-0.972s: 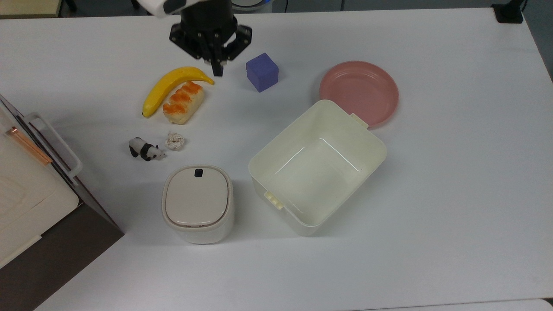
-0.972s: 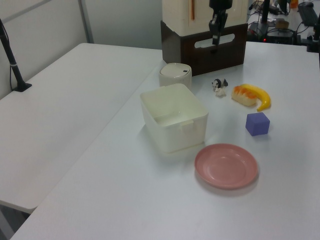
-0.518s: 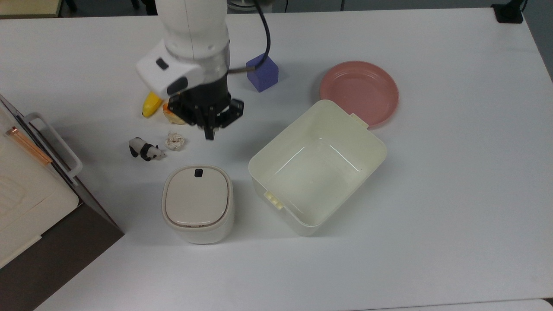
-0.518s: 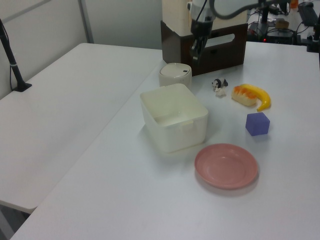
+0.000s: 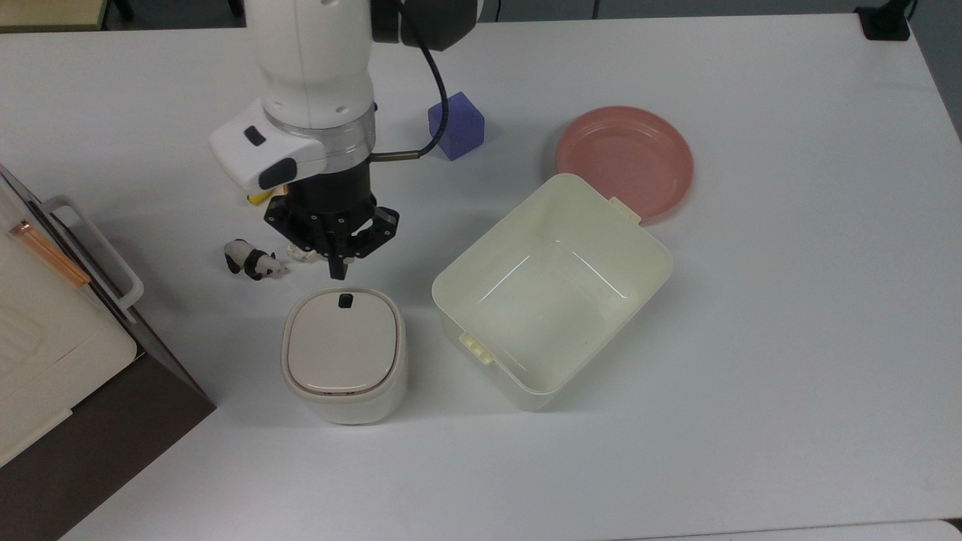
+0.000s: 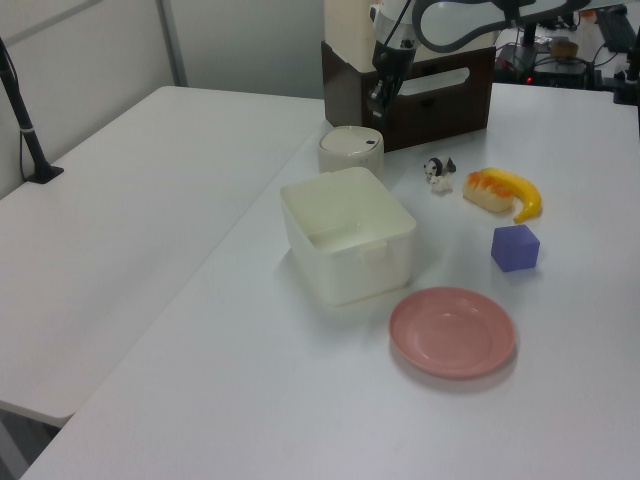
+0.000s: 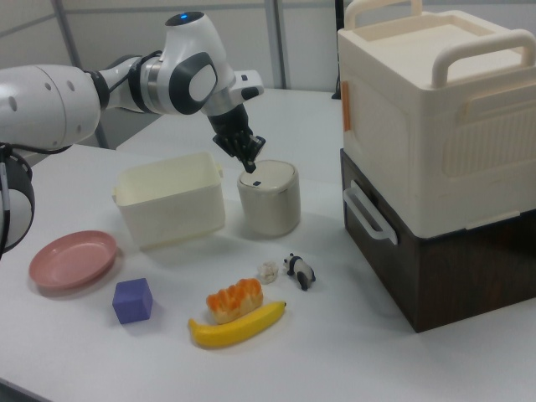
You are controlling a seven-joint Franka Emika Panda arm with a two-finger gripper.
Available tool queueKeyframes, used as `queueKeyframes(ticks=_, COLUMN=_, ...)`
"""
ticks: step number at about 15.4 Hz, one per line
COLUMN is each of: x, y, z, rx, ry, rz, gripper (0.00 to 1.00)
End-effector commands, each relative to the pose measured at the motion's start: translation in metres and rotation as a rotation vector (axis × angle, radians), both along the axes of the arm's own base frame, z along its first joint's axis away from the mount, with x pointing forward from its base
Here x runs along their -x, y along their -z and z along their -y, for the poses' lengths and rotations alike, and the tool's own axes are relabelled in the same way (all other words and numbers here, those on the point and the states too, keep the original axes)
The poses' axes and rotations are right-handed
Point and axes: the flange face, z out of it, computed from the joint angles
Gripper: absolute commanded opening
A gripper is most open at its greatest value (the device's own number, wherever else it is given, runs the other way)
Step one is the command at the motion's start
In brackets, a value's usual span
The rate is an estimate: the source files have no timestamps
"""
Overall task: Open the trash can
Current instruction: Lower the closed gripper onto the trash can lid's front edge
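The trash can (image 5: pixel 344 355) stands on the white bench (image 5: pixel 751 338) with its flat lid down and the black button (image 5: pixel 345 300) at the rim facing the arm. In the top view the arm's body covers most of the banana (image 5: pixel 258 197) and all but an edge of the crumpled paper ball (image 5: pixel 301 255) next to the toy panda (image 5: pixel 252 260); both show whole in the right view, with the bread roll (image 7: pixel 234 301) beside the banana. The storage box beside the trash can (image 5: pixel 45 330) is cut off at the top view's left edge.

Against half a second ago, the tool (image 5: pixel 337 271) has travelled from a spot beyond the paper ball to a point just short of the trash can's button end, and sits nearer the lid. The trash can and the tub (image 5: pixel 552 289) have not shifted.

The arm reaches down with the wrist pointing at the button. The tool's fingers appear drawn together to a narrow tip holding nothing. From the right view the tip seems just above the lid, though contact cannot be confirmed. The purple cube (image 5: pixel 455 125) and pink plate (image 5: pixel 624 159) lie beyond the tub from the trash can.
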Motion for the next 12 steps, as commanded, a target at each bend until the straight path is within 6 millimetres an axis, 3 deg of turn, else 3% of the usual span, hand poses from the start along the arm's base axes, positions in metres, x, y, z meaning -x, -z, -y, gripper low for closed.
queueKeyframes(ticks=1, x=-0.008, y=0.010, z=0.007, rx=0.014, ry=0.019, rz=0.021, gripper=0.00)
queueKeyframes(ticks=8, x=-0.019, y=0.045, z=0.014, rx=0.031, ry=0.015, rz=0.018, gripper=0.00)
queueKeyframes(ticks=12, x=-0.020, y=0.046, z=0.010, rx=0.036, ry=0.006, rz=0.022, gripper=0.00)
